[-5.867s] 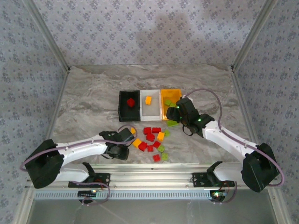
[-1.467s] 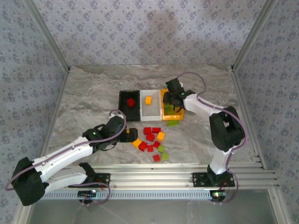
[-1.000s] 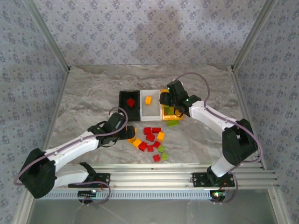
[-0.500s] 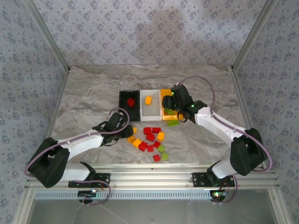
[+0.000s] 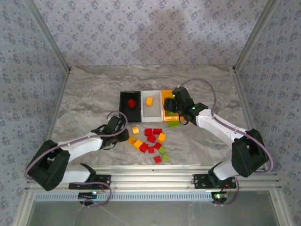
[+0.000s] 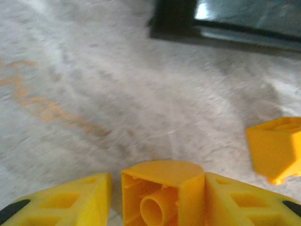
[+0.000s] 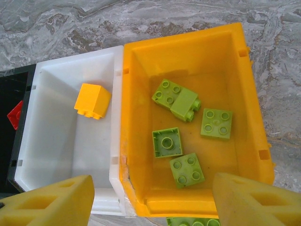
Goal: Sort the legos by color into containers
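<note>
Left gripper [image 6: 158,181] apparently straddles an orange-yellow brick [image 6: 164,200]; right gripper [image 7: 153,184] gapes above orange bin [image 7: 184,42].

Loose legos [image 5: 151,138] lie beside the black, white, orange containers [image 5: 153,112].

the left arm [image 5: 77,147] and right arm [image 5: 221,128] share glossy white link shells, bulky black joint housings and thin lilac-grey cables [image 5: 199,80], with small green lights [image 5: 173,95] near the right wrist and orange-yellow fingers [image 7: 51,202] with triangular cut-outs.
</note>
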`<action>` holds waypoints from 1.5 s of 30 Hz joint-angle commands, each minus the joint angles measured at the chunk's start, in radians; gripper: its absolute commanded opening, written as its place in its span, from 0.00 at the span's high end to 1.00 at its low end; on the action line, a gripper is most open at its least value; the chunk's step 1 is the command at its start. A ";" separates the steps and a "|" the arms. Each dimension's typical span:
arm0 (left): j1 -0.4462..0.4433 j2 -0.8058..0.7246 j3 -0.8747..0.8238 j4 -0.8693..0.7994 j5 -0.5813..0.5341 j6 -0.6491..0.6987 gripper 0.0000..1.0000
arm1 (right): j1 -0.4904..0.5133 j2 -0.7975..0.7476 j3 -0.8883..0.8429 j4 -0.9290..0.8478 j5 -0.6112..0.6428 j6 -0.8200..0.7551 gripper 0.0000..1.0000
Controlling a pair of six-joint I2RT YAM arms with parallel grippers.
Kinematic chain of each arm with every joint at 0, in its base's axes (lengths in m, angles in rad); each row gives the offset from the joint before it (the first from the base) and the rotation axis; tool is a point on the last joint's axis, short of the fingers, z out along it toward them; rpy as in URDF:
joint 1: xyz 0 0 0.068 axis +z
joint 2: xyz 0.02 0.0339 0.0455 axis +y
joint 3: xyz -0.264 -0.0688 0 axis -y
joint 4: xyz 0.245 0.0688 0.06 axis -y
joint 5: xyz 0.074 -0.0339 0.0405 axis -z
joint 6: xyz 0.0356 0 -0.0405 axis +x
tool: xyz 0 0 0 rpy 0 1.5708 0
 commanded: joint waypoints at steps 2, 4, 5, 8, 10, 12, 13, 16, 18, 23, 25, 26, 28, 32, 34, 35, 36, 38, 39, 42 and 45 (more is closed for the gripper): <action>0.028 -0.059 -0.023 -0.085 -0.014 0.005 0.42 | 0.004 -0.018 -0.022 0.011 0.011 0.021 0.31; 0.033 -0.044 -0.024 -0.076 0.002 0.012 0.36 | 0.004 -0.019 -0.025 0.019 0.008 0.024 0.31; 0.035 -0.031 -0.024 -0.064 0.008 0.013 0.36 | 0.004 -0.017 -0.025 0.019 0.008 0.023 0.31; 0.036 0.016 -0.017 -0.026 0.028 0.014 0.40 | 0.006 -0.016 -0.025 0.016 0.012 0.025 0.31; 0.036 0.041 -0.005 -0.012 0.041 0.014 0.48 | 0.005 -0.017 -0.025 0.011 0.016 0.027 0.31; 0.036 0.051 0.001 -0.007 0.053 0.014 0.56 | 0.004 -0.021 -0.027 0.004 0.024 0.028 0.31; 0.035 0.047 0.001 -0.008 0.059 0.015 0.60 | 0.003 -0.025 -0.030 0.004 0.027 0.027 0.31; 0.033 0.004 0.007 -0.046 0.071 0.016 0.65 | 0.002 -0.038 -0.041 0.009 0.030 0.032 0.31; 0.023 -0.062 0.021 -0.095 0.081 0.013 0.65 | 0.002 -0.047 -0.050 0.012 0.031 0.038 0.31; -0.028 -0.198 0.140 -0.200 0.077 0.007 0.65 | 0.007 -0.079 -0.102 0.024 0.029 0.052 0.31; -0.048 -0.177 0.216 -0.191 0.078 0.012 0.64 | 0.007 -0.098 -0.142 0.038 0.022 0.084 0.31; -0.058 -0.144 0.262 -0.181 0.081 0.021 0.64 | 0.008 -0.111 -0.166 0.047 0.016 0.093 0.31; -0.075 -0.053 0.364 -0.159 0.085 0.035 0.64 | 0.009 -0.135 -0.204 0.057 0.008 0.109 0.31; -0.103 0.171 0.568 -0.100 0.093 0.068 0.66 | 0.013 -0.186 -0.272 0.057 0.006 0.126 0.31; -0.104 0.279 0.659 -0.096 0.093 0.083 0.67 | 0.014 -0.213 -0.298 0.051 0.006 0.131 0.31; -0.103 0.335 0.708 -0.097 0.091 0.091 0.67 | 0.014 -0.226 -0.307 0.046 0.006 0.131 0.31; -0.104 0.387 0.750 -0.100 0.092 0.099 0.67 | 0.016 -0.239 -0.315 0.043 0.004 0.132 0.31; -0.104 0.473 0.821 -0.111 0.091 0.111 0.67 | 0.017 -0.261 -0.331 0.038 0.001 0.130 0.30; -0.104 0.517 0.865 -0.124 0.091 0.118 0.66 | 0.018 -0.272 -0.339 0.038 -0.003 0.130 0.30; -0.104 0.612 0.958 -0.157 0.086 0.129 0.64 | 0.023 -0.300 -0.363 0.048 -0.019 0.131 0.29; -0.104 0.665 1.015 -0.175 0.085 0.133 0.54 | 0.028 -0.315 -0.380 0.047 -0.037 0.131 0.27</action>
